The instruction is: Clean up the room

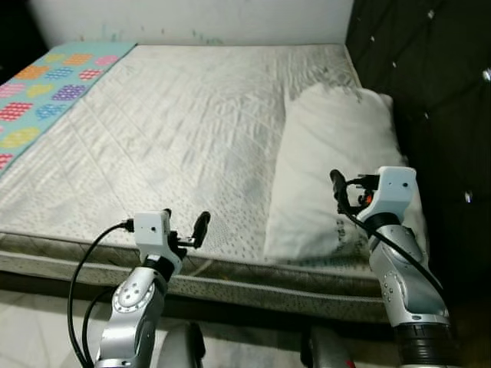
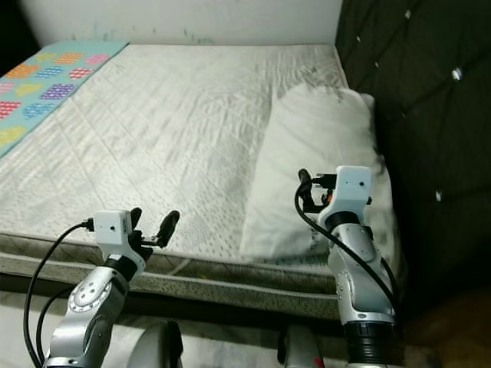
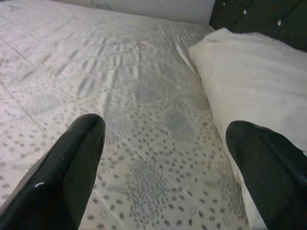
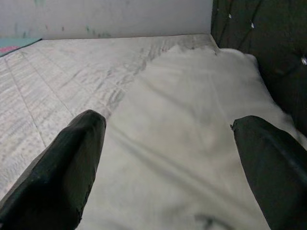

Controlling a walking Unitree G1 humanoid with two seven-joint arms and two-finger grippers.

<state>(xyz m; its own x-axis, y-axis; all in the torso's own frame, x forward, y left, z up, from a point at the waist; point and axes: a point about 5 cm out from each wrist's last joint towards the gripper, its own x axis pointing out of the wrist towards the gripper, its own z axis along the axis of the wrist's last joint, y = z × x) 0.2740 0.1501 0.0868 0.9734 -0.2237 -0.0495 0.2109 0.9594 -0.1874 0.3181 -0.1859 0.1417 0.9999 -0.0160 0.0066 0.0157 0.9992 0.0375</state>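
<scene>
Pillow (image 1: 334, 169): white, lying flat on the mattress (image 1: 176, 138), hard against the dark tufted headboard (image 1: 430, 92); its long axis runs alongside the headboard, one short end pointing toward the wall (image 1: 192, 19) behind the bed, the other toward the mattress's near edge, where it stops just short of the rim.
Pillow surface: rumpled, with a small dark mark near the end closest to the robot.
Mattress: bare, pale, quilted in a dotted diamond pattern, lying beside the pillow on the side away from the headboard.
Blanket (image 1: 46, 84): turquoise with coloured oval patches, spread on the mattress corner farthest from the pillow, well apart from it.
Right gripper (image 4: 168, 158): raised over the near end of the pillow, aimed along the pillow's length toward the wall; fingers (image 4: 67, 167) spread wide, nothing between them, not touching the pillow as far as can be seen.
Left gripper (image 1: 186, 228): held over the mattress's near edge, beside the pillow's near corner but apart from it; fingers (image 3: 62, 172) spread wide with nothing between them, the pillow's side edge lying just past one fingertip in the left wrist view.
Arms: both silver, bent upward in front of the bed, a black cable looping along each.
Headboard: black, buttoned, upright beside the pillow.
</scene>
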